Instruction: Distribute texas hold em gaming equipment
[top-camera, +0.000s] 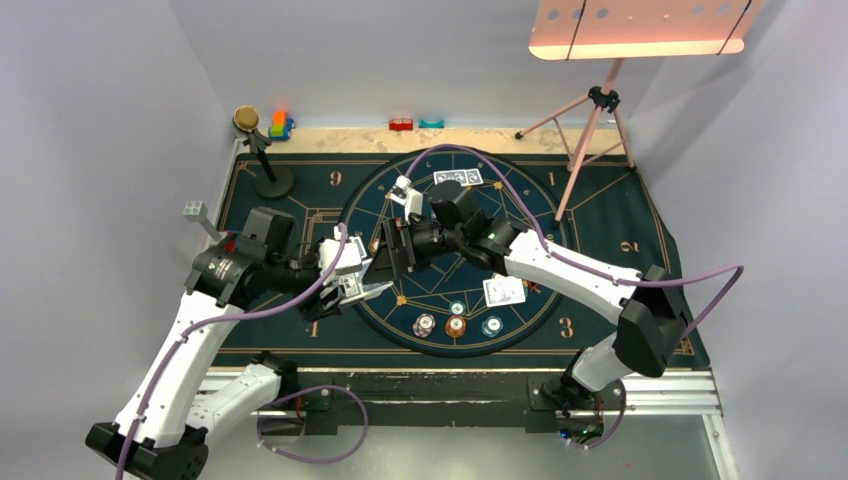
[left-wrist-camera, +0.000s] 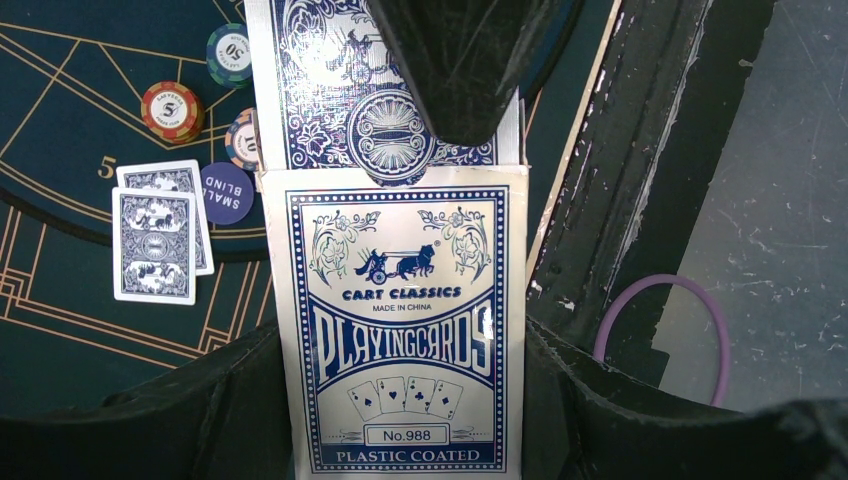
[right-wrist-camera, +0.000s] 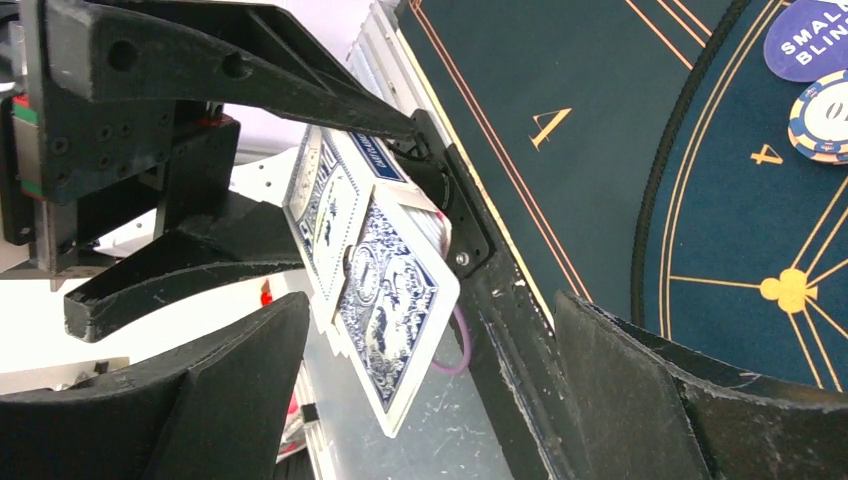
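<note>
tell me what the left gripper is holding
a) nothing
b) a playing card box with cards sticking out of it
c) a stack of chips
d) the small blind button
b: in the left wrist view the left gripper is clamped on the sides of the blue-and-white card box, and patterned-back cards poke out of its open end.

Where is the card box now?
Top view, mat's left side: the card box is clamped in the left gripper, facing the open right gripper.
</note>
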